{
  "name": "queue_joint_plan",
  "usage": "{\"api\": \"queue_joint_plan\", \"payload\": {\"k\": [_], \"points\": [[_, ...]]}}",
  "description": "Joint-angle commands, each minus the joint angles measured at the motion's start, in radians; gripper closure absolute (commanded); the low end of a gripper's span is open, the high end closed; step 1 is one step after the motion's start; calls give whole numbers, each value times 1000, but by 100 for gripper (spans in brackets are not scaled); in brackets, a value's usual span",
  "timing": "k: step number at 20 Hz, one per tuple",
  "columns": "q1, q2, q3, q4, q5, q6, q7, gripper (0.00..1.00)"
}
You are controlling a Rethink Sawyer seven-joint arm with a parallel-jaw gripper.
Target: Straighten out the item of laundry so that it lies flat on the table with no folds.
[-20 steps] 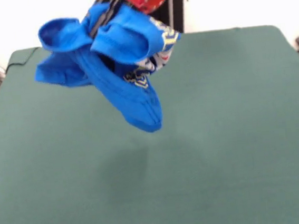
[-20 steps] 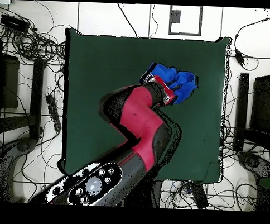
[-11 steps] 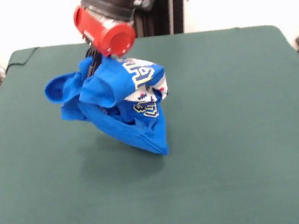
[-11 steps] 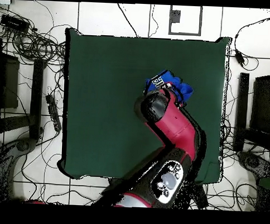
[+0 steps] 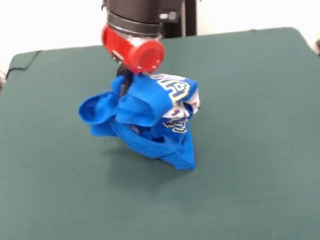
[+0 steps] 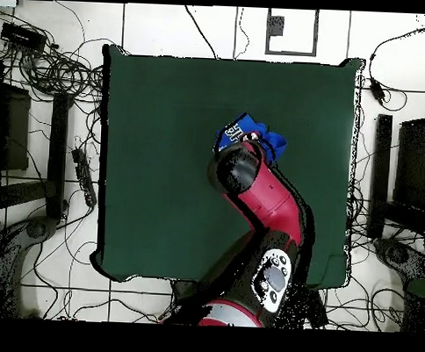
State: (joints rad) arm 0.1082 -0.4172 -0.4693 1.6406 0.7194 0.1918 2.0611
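Gripper (image 5: 123, 82) clamped on shirt (image 5: 149, 121), holding it as a crumpled bundle, lowest fold seemingly just touching table (image 5: 264, 144) near centre; flattening not begun in effect: shirt is bunched, folded over itself, print mostly hidden.

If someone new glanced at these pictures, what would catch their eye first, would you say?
First, the bright blue T-shirt, bunched in a crumpled heap near the middle of the dark green table, its lowest fold about at the cloth. Just above it, the red and black arm comes down, its gripper buried in the shirt's top.
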Motion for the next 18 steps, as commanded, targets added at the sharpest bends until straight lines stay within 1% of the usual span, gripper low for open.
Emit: {"api": "queue_joint_plan", "payload": {"k": [1,2,3,4,5,6,7,8,10,14,16,18], "points": [[54,22,163,104,-91,-276,233,100],[64,25,149,109,-98,-302,243,100],[101,45,100,109,-107,-376,258,100],[124,57,67,111,-105,-409,258,100],[167,87,14,116,-82,-471,264,100],[187,100,-10,123,-66,-501,260,100],[225,134,-53,128,-29,-557,248,100],[236,145,-63,134,-10,-583,240,100],[259,201,-88,135,49,-673,225,100],[286,252,-79,148,144,-773,218,100],[293,259,-70,156,169,-810,219,100],[295,275,-55,166,184,-877,247,100]]}}
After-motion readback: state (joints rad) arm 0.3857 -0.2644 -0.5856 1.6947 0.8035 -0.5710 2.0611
